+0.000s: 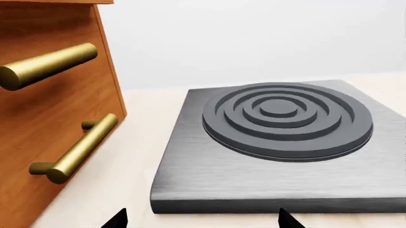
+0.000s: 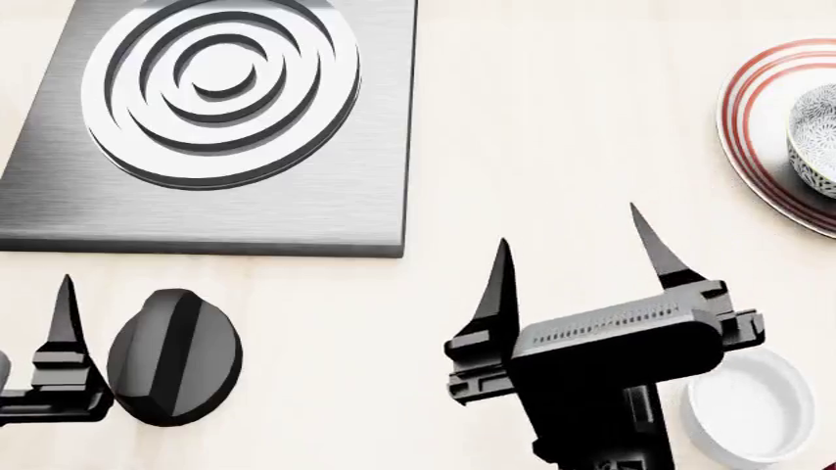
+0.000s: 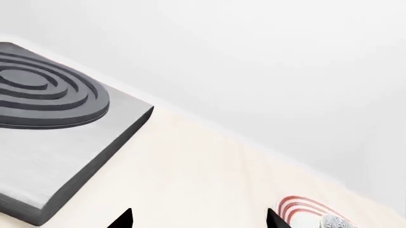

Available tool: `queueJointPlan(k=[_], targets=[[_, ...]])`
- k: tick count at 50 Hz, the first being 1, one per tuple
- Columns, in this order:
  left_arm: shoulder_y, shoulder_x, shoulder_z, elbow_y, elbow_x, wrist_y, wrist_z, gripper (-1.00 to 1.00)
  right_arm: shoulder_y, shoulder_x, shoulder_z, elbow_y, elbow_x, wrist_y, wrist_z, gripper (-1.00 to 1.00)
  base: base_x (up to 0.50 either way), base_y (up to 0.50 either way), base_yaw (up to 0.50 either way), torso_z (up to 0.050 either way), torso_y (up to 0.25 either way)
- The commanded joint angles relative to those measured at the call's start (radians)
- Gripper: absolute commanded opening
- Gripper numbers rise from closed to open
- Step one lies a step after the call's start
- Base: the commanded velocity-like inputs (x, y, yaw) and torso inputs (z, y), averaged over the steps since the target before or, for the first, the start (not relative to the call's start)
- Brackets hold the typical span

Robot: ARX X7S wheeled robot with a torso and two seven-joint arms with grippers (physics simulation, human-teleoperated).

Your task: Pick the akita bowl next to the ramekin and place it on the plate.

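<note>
My right hand (image 2: 575, 257) hovers over the pale worktop (image 2: 549, 127), fingers spread wide, nothing between them. The patterned bowl (image 2: 812, 139) sits on the red-ringed plate (image 2: 751, 117), well ahead of that hand and off to its right. The white ramekin (image 2: 751, 403) stands just beside the hand's right, close by its base. My left hand (image 2: 59, 304) shows only one finger in the head view; its wrist view shows two tips apart, empty, facing the grey burner slab (image 1: 279, 156) with a wooden cabinet (image 1: 38, 104) alongside.
</note>
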Motion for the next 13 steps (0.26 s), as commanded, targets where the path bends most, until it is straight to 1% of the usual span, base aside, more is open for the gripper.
queueJointPlan(k=[1, 13], targets=[[0.002, 0.005, -0.003, -0.009, -0.012, 0.012, 0.004, 1.00, -0.038, 0.012, -0.043, -0.007, -0.039, -0.048, 0.031, 1.00, 0.00, 0.00, 0.00, 0.000, 0.000], [0.008, 0.004, -0.003, 0.004, -0.019, 0.014, 0.002, 1.00, -0.053, 0.025, -0.060, -0.040, -0.069, -0.048, 0.052, 1.00, 0.00, 0.00, 0.00, 0.000, 0.000]])
